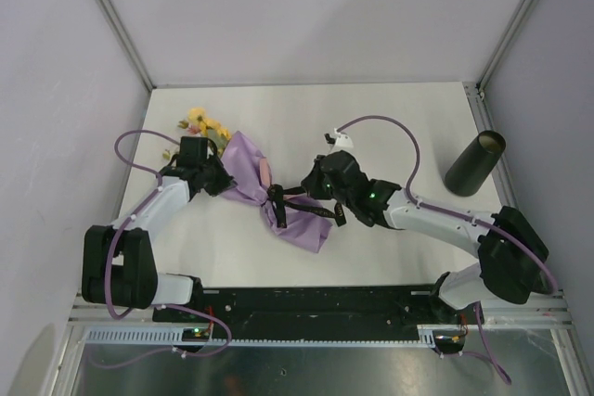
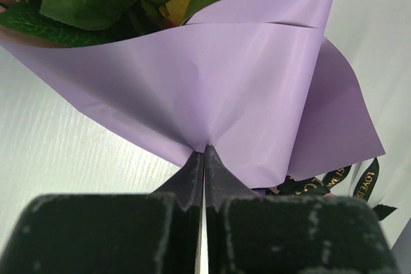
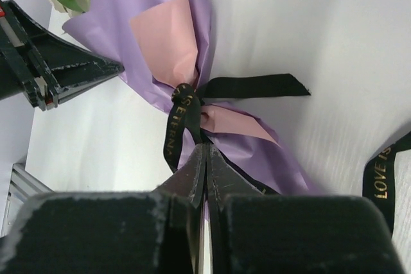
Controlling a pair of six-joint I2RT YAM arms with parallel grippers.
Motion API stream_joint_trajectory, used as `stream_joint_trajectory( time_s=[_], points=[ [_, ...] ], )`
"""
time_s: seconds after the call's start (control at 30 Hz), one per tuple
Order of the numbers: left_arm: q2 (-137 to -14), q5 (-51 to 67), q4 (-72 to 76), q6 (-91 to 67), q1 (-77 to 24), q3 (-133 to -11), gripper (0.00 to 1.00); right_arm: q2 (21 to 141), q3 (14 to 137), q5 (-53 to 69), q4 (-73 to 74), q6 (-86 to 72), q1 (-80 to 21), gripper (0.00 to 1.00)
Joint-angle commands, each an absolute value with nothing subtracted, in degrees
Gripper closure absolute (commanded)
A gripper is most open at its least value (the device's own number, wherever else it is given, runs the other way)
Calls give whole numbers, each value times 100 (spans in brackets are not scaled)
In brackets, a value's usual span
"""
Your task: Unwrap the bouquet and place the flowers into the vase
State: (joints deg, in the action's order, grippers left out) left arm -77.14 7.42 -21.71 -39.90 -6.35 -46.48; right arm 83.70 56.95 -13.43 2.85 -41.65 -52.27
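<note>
My left gripper is pinching the bouquet mid-table.
My left gripper is nipping the lilac wrap; my right gripper is shut and empty above the knotted black ribbon; the vase is sitting far right, well apart.

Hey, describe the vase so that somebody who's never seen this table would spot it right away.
Start at the white table and go to its far right side, close to the wall. The vase is there by itself: a narrow, dark cylinder with a round open mouth. Unlike the lilac-wrapped bouquet mid-table, it is plain and dark, and nothing touches it.
</note>
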Motion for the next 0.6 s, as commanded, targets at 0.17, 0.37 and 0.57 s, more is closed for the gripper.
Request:
stream_joint_trajectory(
  time_s=[0.17, 0.37, 0.57],
  points=[
    [-7605, 712, -2092, -3917, -626, -4731, 100, 8719, 5524, -554, -949, -3682, -5293, 67],
    [-7571, 811, -2097, -3939, -629, -4719, 100, 9386, 5855, -482, -1051, -3565, -5645, 60],
    [-7619, 837, -2095, -3938, -643, -4745, 100, 9781, 6034, -428, -898, -3489, -5732, 57]
  ],
)
